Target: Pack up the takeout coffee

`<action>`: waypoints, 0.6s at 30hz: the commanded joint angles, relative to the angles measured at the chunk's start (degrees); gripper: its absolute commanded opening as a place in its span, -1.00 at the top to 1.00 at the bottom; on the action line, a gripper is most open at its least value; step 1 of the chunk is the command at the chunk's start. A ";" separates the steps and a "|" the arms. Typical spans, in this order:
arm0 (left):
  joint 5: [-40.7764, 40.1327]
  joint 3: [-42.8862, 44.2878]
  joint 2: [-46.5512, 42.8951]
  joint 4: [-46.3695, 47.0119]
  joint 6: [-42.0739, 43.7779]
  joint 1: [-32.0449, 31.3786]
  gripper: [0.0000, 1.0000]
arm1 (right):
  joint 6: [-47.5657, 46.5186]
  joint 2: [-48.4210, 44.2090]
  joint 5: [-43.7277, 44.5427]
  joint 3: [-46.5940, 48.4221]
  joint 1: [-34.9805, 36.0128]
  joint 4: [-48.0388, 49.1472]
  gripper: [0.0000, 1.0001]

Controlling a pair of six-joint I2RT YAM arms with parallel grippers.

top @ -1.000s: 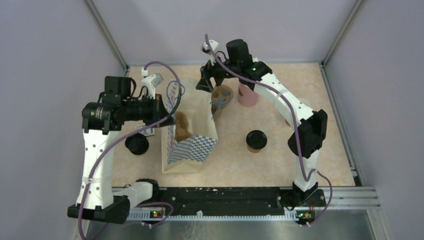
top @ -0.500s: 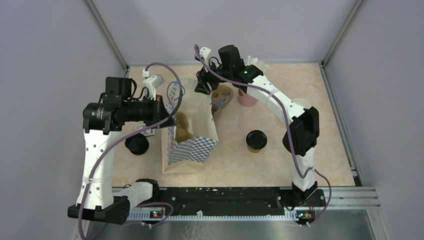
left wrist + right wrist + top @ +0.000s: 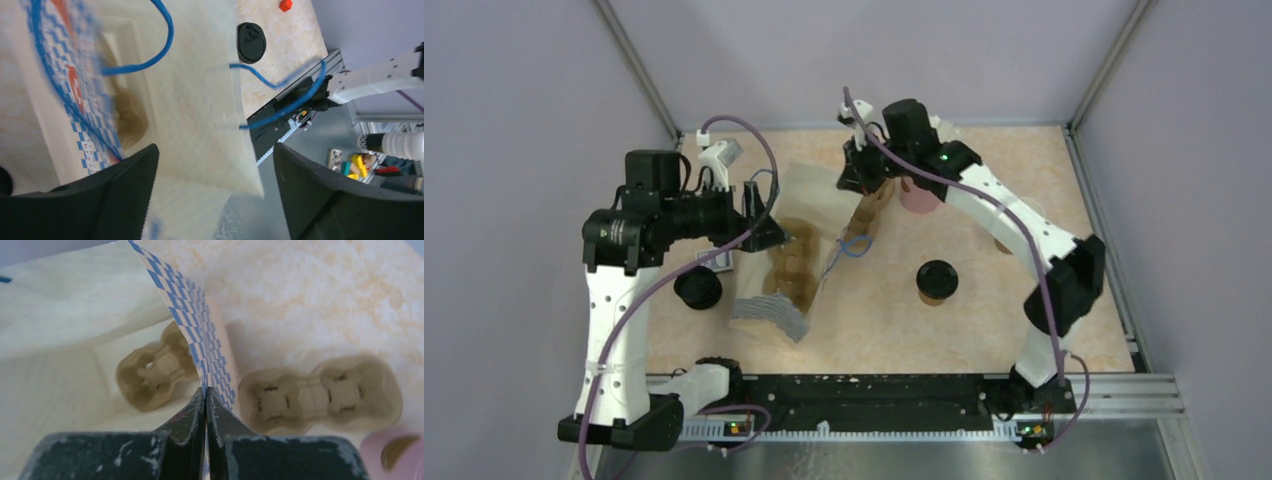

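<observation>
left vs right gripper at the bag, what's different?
Left gripper stands open; right gripper is shut. Left's fingers straddle a cream wall of the paper bag without pinching it; right pinches the bag's blue-checkered edge. Left works from the bag's left side, right from its far side. Shared: both are at the bag's mouth, and neither holds the takeout coffee, which stands apart, lidded.
</observation>
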 commanded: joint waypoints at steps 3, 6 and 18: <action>1.43 5.99 0.56 7.44 -8.16 -0.18 -0.98 | 14.49 -24.32 9.76 -16.05 0.99 4.49 1.00; -1.47 7.68 0.81 10.85 -9.65 -0.22 -0.98 | 19.30 -32.91 12.60 -24.92 1.14 6.87 1.00; -21.00 7.23 1.33 6.75 -13.09 -0.18 -0.98 | 25.51 -48.21 8.59 -45.05 2.29 10.70 1.00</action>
